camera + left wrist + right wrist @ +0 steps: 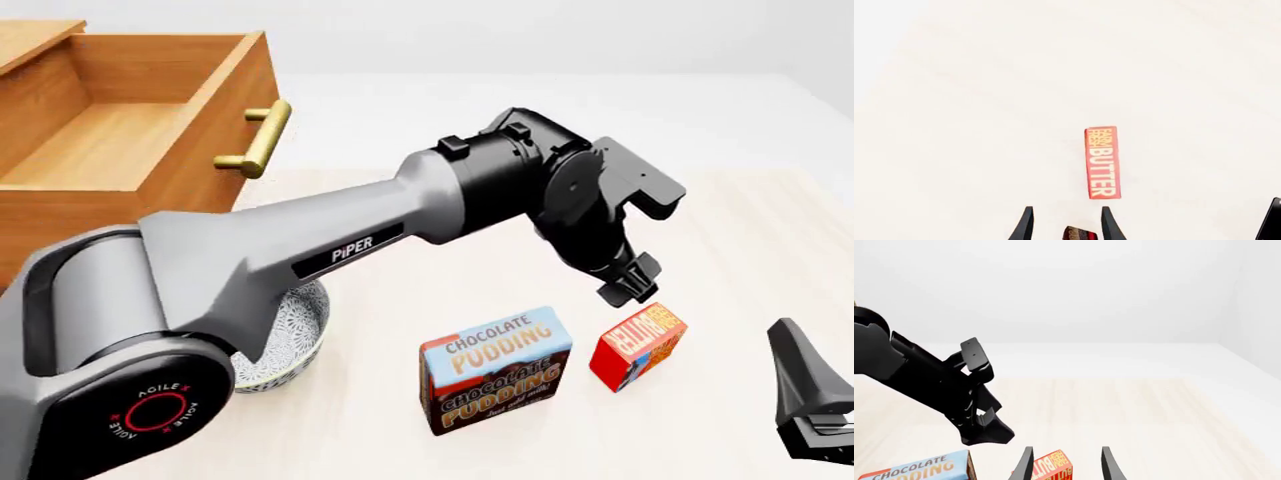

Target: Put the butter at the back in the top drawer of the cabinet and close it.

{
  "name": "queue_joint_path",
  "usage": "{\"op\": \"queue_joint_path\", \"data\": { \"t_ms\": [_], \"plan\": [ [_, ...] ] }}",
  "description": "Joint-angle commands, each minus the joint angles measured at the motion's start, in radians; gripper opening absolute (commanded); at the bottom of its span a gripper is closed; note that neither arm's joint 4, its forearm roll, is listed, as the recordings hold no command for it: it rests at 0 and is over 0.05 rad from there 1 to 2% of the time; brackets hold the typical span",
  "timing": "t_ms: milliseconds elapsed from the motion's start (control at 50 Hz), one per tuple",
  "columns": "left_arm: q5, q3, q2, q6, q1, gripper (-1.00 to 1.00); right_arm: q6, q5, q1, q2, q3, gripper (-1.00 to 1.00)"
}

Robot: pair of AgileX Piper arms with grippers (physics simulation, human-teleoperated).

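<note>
Left claw hovered just above the butter, its fingers apart with nothing between them. That small red box, orange on top with white "BUTTER" lettering, stood on the pale bench just beside the chocolate pudding box. At the bench's back left, the cabinet had its top drawer pulled open. Right claw waited low, fingers likewise spread, gripping nothing.

A simulated tabletop scene is shown, not a real room: a pale table against blank white surroundings, set with a wooden cabinet, a patterned bowl and flatly rendered grocery boxes.
</note>
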Motion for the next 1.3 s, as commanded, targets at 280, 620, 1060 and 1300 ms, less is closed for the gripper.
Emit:
{"op": "queue_joint_path", "data": {
  "t_ms": [280,620,1060,1300],
  "plan": [
    [0.042,-0.103,0.082,-0.011,-0.020,1.00,0.000,0.000,0.000,0.000,0.000,1.00],
    [0.042,-0.103,0.082,-0.011,-0.020,1.00,0.000,0.000,0.000,0.000,0.000,1.00],
    [0.191,-0.439,0.306,-0.047,-0.092,1.00,0.000,0.000,0.000,0.000,0.000,1.00],
    [0.191,-0.439,0.306,-0.047,-0.092,1.00,0.000,0.000,0.000,0.000,0.000,1.00]
  ]
}}
